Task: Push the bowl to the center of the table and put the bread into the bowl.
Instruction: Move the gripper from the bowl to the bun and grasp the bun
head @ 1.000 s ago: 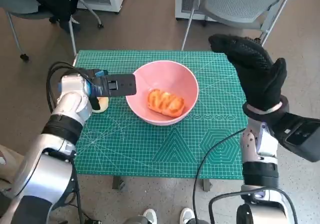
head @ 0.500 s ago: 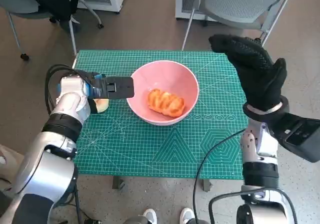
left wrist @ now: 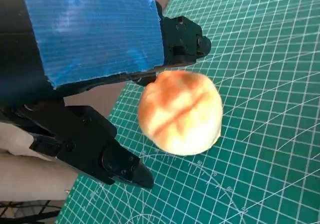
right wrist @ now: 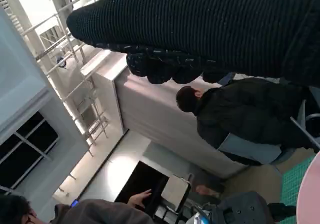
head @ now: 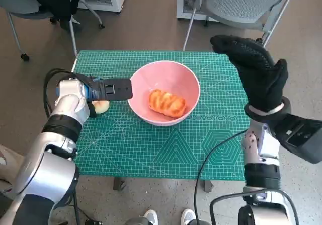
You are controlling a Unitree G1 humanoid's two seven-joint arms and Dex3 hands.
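No legible brand, label or writing is seen; the green gridded cutting mat (head: 166,144) bears only printed lines and tiny unreadable figures. The round pink plastic bowl (head: 163,74) sits near the mat's middle, holding the glazed golden bread roll (head: 166,103). The blue-taped black left hand (head: 111,89) has its fingers apart, holding nothing; since a second ago it has drawn slightly back from the bowl rim. A small pale round bun (left wrist: 180,112) lies just beneath those fingers. The black-gloved right hand (head: 256,74) remains raised beside the bowl, fingers extended, empty.
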